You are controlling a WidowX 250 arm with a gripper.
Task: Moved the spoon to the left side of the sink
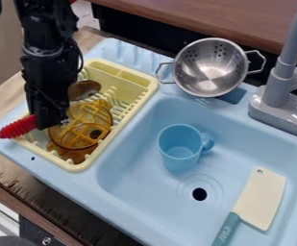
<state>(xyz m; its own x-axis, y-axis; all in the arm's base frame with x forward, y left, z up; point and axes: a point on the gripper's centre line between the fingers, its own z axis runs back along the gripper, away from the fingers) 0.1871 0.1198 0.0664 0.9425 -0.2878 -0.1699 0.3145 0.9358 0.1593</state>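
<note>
A worn brown wooden worktop (29, 202) carries a light blue plastic toy sink (128, 192). At the near right of the basin lies a toy cleaver with a broad cream blade (260, 198) and a teal handle (226, 231), the handle pointing to the near edge. A round dark drain hole (199, 194) is to the left of the blade. A light blue cup (178, 150) stands just beyond the drain, its handle to the right. Left of the basin, a pale yellow plastic dish rack (80, 166) holds transparent amber ware (73, 137). The spoon, with a ribbed red handle (17, 127) and a brownish rounded bowl (84, 89), is at this rack; its handle projects past the left rim. The black tool (50, 122) is over the rack's left part, at the spoon, partly covering it; opening and grip cannot be determined. Beyond the basin sits a shiny metal two-handled colander (208, 69), with a grey plastic faucet (278, 84) to its right.
</note>
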